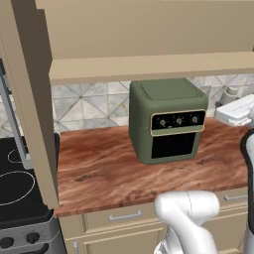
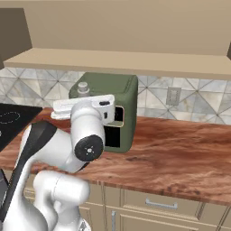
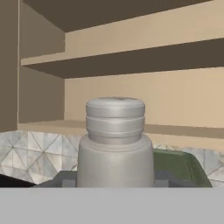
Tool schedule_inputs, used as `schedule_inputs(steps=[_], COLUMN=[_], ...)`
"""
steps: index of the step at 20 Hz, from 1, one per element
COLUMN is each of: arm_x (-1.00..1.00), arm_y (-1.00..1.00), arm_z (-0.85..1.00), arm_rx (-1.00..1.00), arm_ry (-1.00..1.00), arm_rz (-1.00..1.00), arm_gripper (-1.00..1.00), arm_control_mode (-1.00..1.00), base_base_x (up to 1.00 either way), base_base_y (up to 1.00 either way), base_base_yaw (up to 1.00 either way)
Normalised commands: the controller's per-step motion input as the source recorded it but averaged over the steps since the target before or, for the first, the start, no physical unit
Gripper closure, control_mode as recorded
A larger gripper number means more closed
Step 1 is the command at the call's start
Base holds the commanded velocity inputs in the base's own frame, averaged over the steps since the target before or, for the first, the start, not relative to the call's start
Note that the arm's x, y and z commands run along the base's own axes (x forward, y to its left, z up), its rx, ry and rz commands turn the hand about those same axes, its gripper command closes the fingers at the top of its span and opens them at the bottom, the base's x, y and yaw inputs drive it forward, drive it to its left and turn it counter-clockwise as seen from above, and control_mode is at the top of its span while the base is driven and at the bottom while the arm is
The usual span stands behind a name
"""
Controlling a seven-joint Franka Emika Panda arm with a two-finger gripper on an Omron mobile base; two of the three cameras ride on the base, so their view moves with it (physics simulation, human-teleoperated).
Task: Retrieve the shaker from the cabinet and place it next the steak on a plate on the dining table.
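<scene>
The shaker is seen right up close in the hand view, sitting upright between the jaws. The jaws are closed on its lower body, with a dark finger pressed to each side. So the shaker is held, out of the cabinet and up in the air.

In the right base view, the shaker pokes up at the end of the white hand, with the gripper wrapped round it. A green oven stands just behind the jaws on the tabletop. The open cabinet shelf is above and beyond the jaws. In the left base view, the shaker is seen at the far right edge, just over the hand.

The shaker looks small and light, so it is judged easy to lift. It looks hard and stiff, so it should not bend or squash when squeezed. Its sides look smooth and round, so it could slip or turn if held too loosely. The cap is ringed and narrower than the body, so the wide lower body is judged the best place to hold. That is where it is held now. It should be kept upright so nothing spills. It is tall for its base, so it could tip when set down by the steak. The steak, plate and table cannot be seen from here.
</scene>
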Motion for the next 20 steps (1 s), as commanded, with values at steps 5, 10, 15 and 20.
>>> schedule_inputs(steps=[5,10,15,20], arm_x=[-1.0,0.0,0.0,0.0], arm_y=[0.0,0.0,0.0,0.0], arm_z=[0.0,0.0,0.0,0.0], arm_rx=[0.08,0.0,0.0,0.0], arm_ry=[0.05,0.0,0.0,0.0], arm_rz=[0.0,0.0,0.0,0.0], arm_gripper=[1.0,1.0,1.0,1.0], arm_control_mode=[-1.0,1.0,1.0,1.0], base_base_x=[0.0,-1.0,-0.66,-0.04], base_base_y=[0.0,-0.01,0.07,0.01], base_base_yaw=[0.0,-0.03,-0.77,-1.0])
